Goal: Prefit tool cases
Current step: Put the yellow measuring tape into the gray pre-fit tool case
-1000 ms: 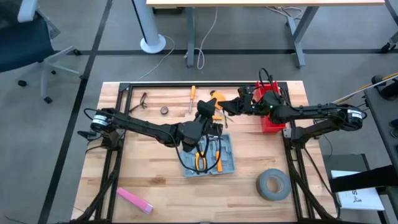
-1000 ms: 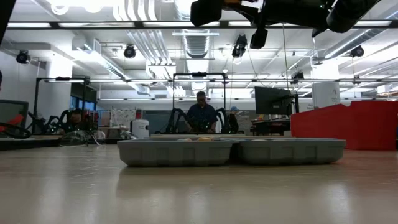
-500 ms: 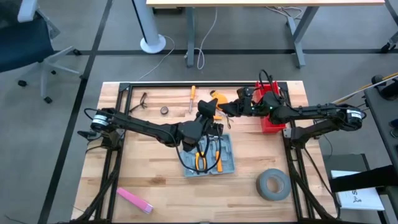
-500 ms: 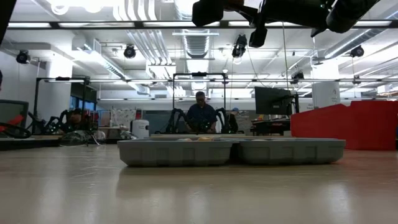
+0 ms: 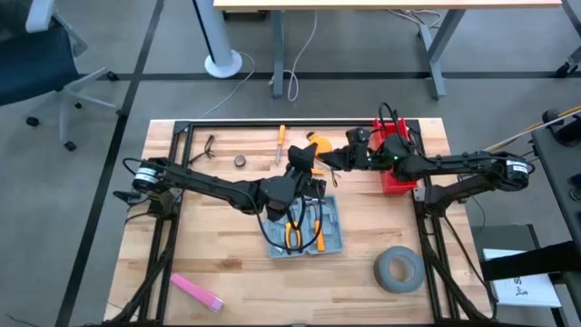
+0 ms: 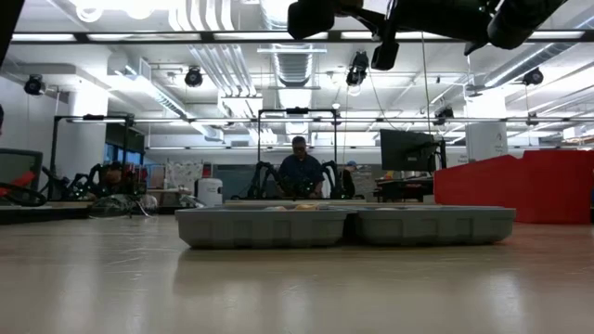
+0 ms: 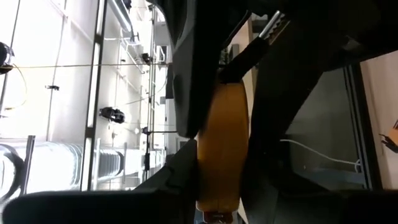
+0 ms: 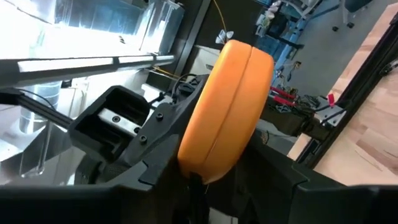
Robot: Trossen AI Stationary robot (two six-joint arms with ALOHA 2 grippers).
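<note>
The blue-grey tool case (image 5: 306, 227) lies open and flat on the table, with orange-handled tools in its recesses; the low view shows its two halves (image 6: 343, 225) side by side. High above the table beyond the case, my left gripper (image 5: 309, 160) is shut on an orange tape measure. My right gripper (image 5: 330, 157) faces it from the right, open, its fingers on either side of the same orange tape measure. My left gripper pinches the tape measure's orange body (image 7: 219, 134) between its two fingers, which run level and lie along it. The rounded body (image 7: 273, 25) sticks out past the fingers. The tool is lifted clear of the table. My right gripper: whether its fingers touch the tape measure, I cannot tell.
A red bin (image 5: 397, 173) stands at the far right under my right arm. A grey tape roll (image 5: 399, 270) lies near right, a pink bar (image 5: 195, 292) near left. A screwdriver (image 5: 280, 143), a small ring (image 5: 240, 161) and glasses (image 5: 209, 145) lie at the far side.
</note>
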